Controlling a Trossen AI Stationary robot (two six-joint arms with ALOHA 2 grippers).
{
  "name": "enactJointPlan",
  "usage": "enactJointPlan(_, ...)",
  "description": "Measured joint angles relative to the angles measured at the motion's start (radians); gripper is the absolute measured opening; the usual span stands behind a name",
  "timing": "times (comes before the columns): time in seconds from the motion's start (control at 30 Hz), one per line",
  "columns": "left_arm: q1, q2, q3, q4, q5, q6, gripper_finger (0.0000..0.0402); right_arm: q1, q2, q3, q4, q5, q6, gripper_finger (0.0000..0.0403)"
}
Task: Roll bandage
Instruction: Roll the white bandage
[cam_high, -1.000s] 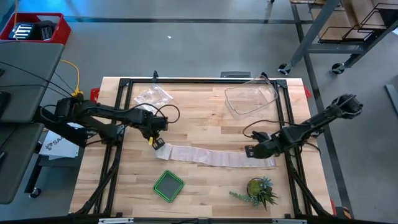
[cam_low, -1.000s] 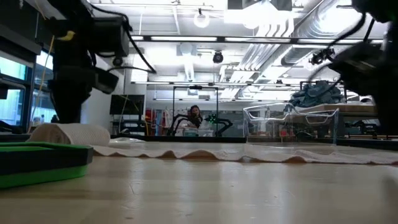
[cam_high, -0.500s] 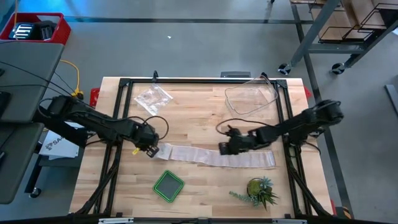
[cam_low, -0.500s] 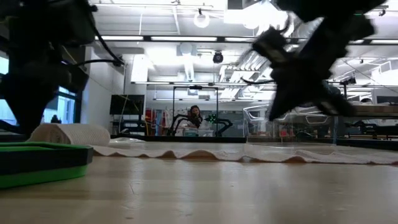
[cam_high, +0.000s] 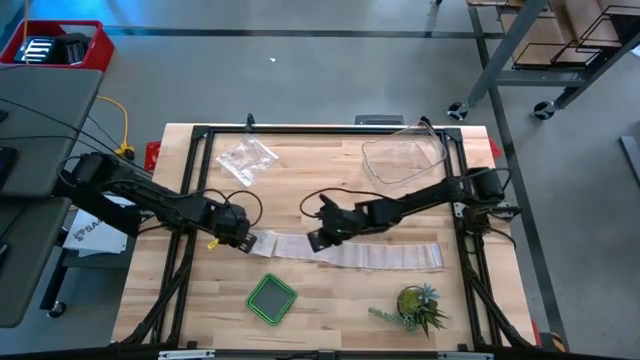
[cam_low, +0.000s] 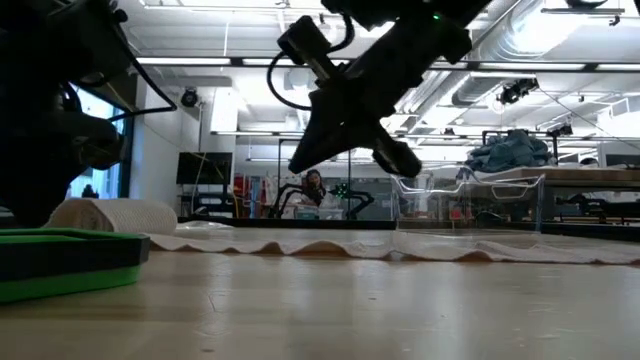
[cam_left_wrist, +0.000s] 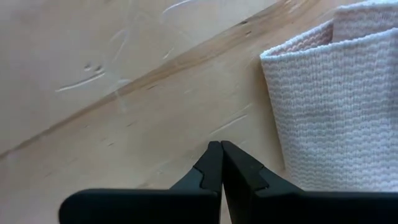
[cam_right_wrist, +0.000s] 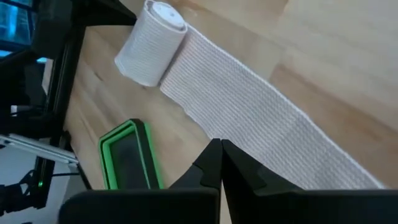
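bandage (cam_high: 350, 252) strip lengthwise across table, rolled end leftward

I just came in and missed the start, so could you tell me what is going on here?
The robot is rolling a bandage on the table. It lies mostly unrolled, with a small roll at its left end. The left gripper, shut, sits beside that roll. The right gripper, also shut, hangs above the strip near the roll.
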Motion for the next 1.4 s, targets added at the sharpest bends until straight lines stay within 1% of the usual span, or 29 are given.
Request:
enactJointPlan(0.1,0.0,-0.008,-0.002,0.007,-0.004,0.001,0.0021,-0.009,0.001,0.012,-0.026,-0.011,-0.025,0.0)
enactJointPlan(0.27,0.002,-0.051,-0.006,0.043,-0.03,0.019,0.0074,-0.013,0.001,0.011,-0.046,-0.059,-0.049,0.0)
enactJointPlan(0.47,0.012,-0.153,-0.004,0.051,-0.051,-0.009,0.0137,-0.001,0.001,0.01,-0.059,-0.087,-0.075,0.0)
enactJointPlan(0.57,0.023,-0.213,-0.004,0.051,-0.052,-0.05,0.016,0.001,0.001,0.01,-0.059,-0.102,-0.076,0.0)
enactJointPlan(0.7,0.021,-0.279,-0.007,0.059,-0.051,-0.064,0.0184,0.001,0.001,0.01,-0.06,-0.122,-0.099,0.0)
enactJointPlan(0.77,0.021,-0.298,-0.026,0.092,-0.05,-0.082,0.0194,0.001,0.001,0.01,-0.059,-0.128,-0.101,0.0)
enactJointPlan(0.93,-0.001,-0.314,-0.147,0.314,-0.013,-0.175,0.0216,0.001,0.001,0.01,-0.062,-0.139,-0.12,0.0)
enactJointPlan(1.0,-0.007,-0.313,-0.174,0.359,-0.017,-0.199,0.0222,0.001,0.001,0.01,-0.065,-0.148,-0.12,0.0)
enactJointPlan(1.13,-0.005,-0.313,-0.177,0.301,-0.049,-0.2,0.0228,0.001,0.001,0.01,-0.065,-0.15,-0.12,0.0)
enactJointPlan(1.27,-0.005,-0.313,-0.177,0.244,-0.053,-0.199,0.0228,0.001,0.001,0.01,-0.065,-0.16,-0.122,0.0)
enactJointPlan(1.4,-0.005,-0.313,-0.177,0.255,-0.052,-0.225,0.0228,0.001,0.001,0.01,-0.065,-0.163,-0.136,0.0)
